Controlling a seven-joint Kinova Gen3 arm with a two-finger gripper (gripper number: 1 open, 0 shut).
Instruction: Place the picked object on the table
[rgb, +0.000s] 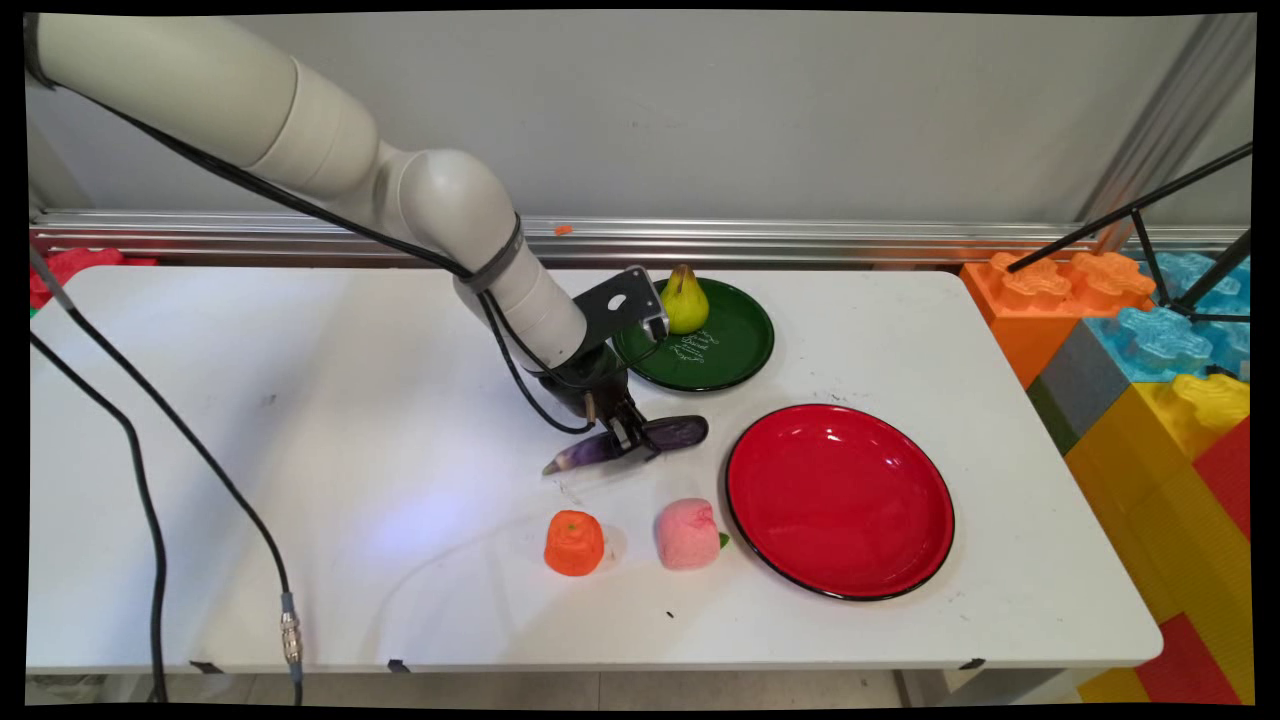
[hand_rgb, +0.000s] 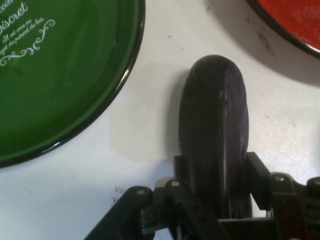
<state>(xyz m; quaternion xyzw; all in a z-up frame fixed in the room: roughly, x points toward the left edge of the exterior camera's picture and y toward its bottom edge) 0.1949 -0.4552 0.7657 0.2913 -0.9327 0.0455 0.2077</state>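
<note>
- Down at table (rgb: 300, 420) level, gripper (rgb: 628, 436) w/ fingers (hand_rgb: 182, 172) closed snug on purple eggplant (hand_rgb: 215, 125) (clamped mid-body), which lies on the white top.
- Eggplant btwn green plate (rgb: 735, 350) & red plate (rgb: 840, 500); pear (rgb: 684, 300) on green one.

Two plates are counted on the table: one green plate (rgb: 735, 360) and one red plate (rgb: 840, 500). One pear (rgb: 685, 300) is seen, standing on the green plate. One purple eggplant (rgb: 630, 445) is counted. One orange fruit (rgb: 574, 542) and one pink fruit (rgb: 686, 534) are found near the table's front edge. One gripper (rgb: 625, 437) is counted. Toy building blocks (rgb: 1150, 350) are stacked at the right; their number cannot be told.
</note>
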